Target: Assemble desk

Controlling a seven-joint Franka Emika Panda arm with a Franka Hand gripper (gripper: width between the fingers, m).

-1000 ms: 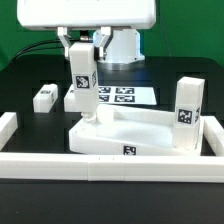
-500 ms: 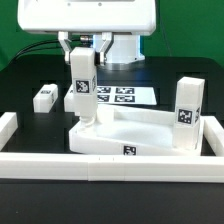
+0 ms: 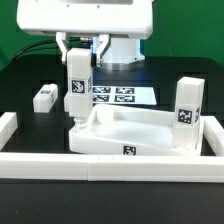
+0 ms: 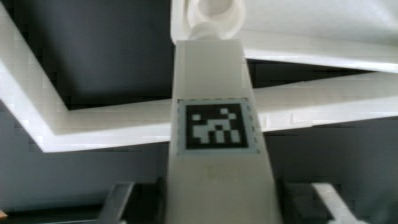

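The black table (image 3: pixel 25 75) carries everything; a low white wall (image 3: pixel 110 167) fences it on three sides in the exterior view, most likely to stop loose parts sliding off. The arm (image 3: pixel 85 15) hangs over the middle from behind. The desk top (image 3: pixel 140 128), one white tray with a raised rim, lies just behind the front wall, which may brace it while parts are pressed in; beyond it lies the one marker board (image 3: pixel 122 95), flat.

Four legs are in view, one mostly hidden behind the held leg. The standing leg (image 3: pixel 187 112) is upright at the tray's corner on the exterior view's right, seemingly fitted into its socket. One spare leg (image 3: pixel 44 97) lies on its side on the table at the exterior view's left, well apart from the tray. The held leg (image 3: pixel 78 88) hangs upright with its lower end at a corner of the tray on the exterior view's left, kept vertical so that its round peg (image 4: pixel 214 15) can meet the socket squarely; whether the peg has entered, I cannot tell.

The gripper (image 3: pixel 80 52) has its two fingers (image 4: pixel 317 200) pinching this leg's upper part from either side; the leg's tag (image 4: pixel 217 125) faces the wrist camera. My judgement: this is the second leg going in, so the desk is under halfway.
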